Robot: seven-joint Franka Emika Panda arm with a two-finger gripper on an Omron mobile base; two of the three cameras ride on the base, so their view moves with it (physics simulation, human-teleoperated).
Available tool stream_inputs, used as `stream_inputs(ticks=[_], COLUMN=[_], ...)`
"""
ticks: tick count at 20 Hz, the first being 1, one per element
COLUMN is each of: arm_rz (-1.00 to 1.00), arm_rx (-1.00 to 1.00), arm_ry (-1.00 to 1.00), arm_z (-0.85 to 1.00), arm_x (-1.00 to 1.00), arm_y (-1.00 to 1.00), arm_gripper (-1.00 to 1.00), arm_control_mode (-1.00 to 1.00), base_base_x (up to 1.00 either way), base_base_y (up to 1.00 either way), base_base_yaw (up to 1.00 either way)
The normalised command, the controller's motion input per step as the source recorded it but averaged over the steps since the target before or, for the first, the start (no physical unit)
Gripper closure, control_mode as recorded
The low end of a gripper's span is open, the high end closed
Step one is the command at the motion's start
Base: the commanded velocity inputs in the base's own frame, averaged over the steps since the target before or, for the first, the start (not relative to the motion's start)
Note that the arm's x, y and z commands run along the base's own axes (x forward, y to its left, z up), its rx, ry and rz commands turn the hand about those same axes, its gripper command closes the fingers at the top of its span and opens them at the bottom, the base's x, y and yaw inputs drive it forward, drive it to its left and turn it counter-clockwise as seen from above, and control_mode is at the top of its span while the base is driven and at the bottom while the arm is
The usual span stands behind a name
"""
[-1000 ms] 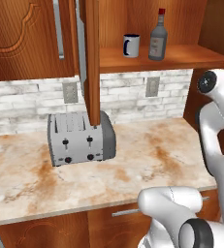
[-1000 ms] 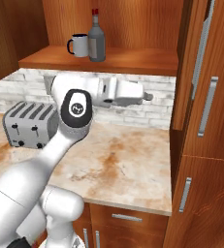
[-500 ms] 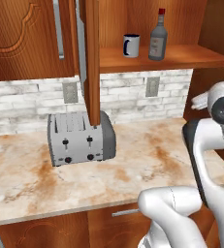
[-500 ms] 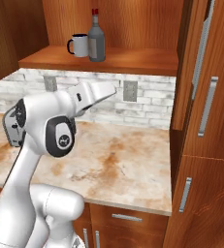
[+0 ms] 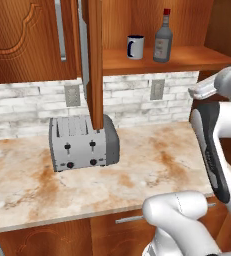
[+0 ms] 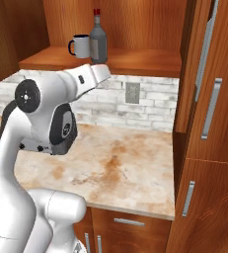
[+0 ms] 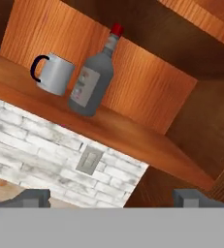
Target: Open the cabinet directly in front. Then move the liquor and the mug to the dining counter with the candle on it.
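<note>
Below the cabinet (image 5: 94, 55) shelf, arm has swung up toward liquor (image 7: 91, 77) and mug (image 7: 53, 72); gripper (image 7: 111, 198) fingers spread, empty.

- The mug (image 5: 135, 47) and the liquor (image 5: 162, 38) stand side by side on the open cabinet (image 5: 152, 62) shelf, mug to the left.
- A toaster (image 5: 82, 142) sits on the worktop (image 5: 152, 165) below, left of both.

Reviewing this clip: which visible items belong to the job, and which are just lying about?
Job: cabinet, already open; liquor; mug; gripper.
Lying about: toaster, wall outlets, kitchen worktop.
</note>
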Motion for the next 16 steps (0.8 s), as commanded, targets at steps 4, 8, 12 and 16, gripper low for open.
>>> stream_inputs(ticks=[4, 8, 12, 16], arm_rz=[0.16, 0.06, 0.00, 0.00], arm_rx=[0.19, 0.12, 0.00, 0.08], arm_ry=[0.32, 0.20, -0.11, -0.26], arm_z=[0.33, 0.07, -0.11, 0.00], arm_x=[0.36, 0.20, -0.03, -0.17], arm_y=[0.18, 0.17, 0.12, 0.00], arm_gripper=[-1.00, -1.00, -1.00, -1.00], arm_control_mode=[-1.00, -1.00, -1.00, -1.00], base_base_x=[0.00, 0.00, 0.00, 0.00], base_base_y=[0.00, 0.00, 0.00, 0.00], base_base_yaw=[0.00, 0.00, 0.00, 0.00])
